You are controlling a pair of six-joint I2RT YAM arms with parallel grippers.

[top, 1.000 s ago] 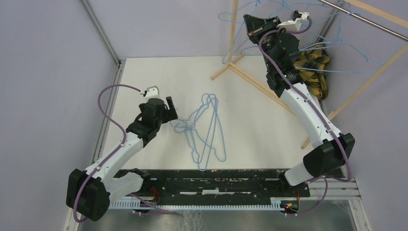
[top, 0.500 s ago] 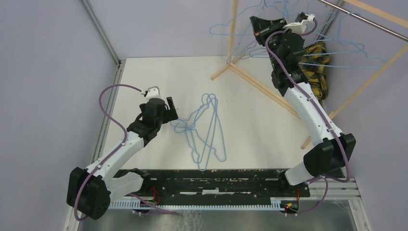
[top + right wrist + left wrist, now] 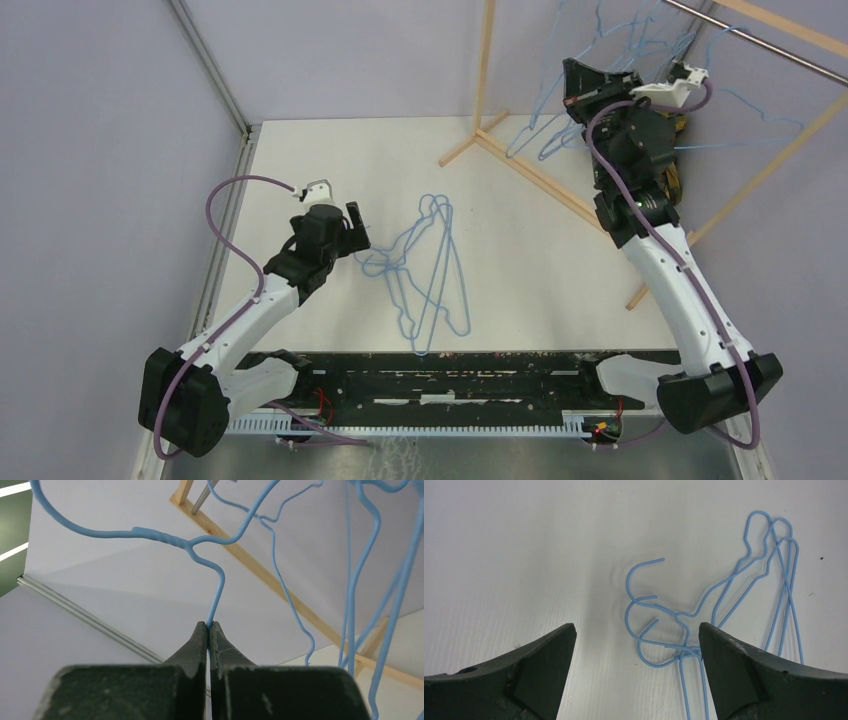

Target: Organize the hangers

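The right gripper point(image 3: 208, 626) pinches one hanger point(image 3: 220, 587) tight and has carried it nearer the rail point(image 3: 770, 45), almost ready to hang. The left gripper point(image 3: 636, 630) waits wide open by more hangers point(image 3: 430, 270) on the bench point(image 3: 330, 150).

Light-blue wire hangers point(image 3: 425, 268) — several tangled flat on the table point(image 3: 330, 150), others dangling far right

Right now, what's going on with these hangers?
The right gripper is shut on the wire of one blue hanger, holding it up by the wooden rack at the far right of the table. The left gripper is open, low over the table, its jaws facing the hooks of the hanger pile lying flat there.
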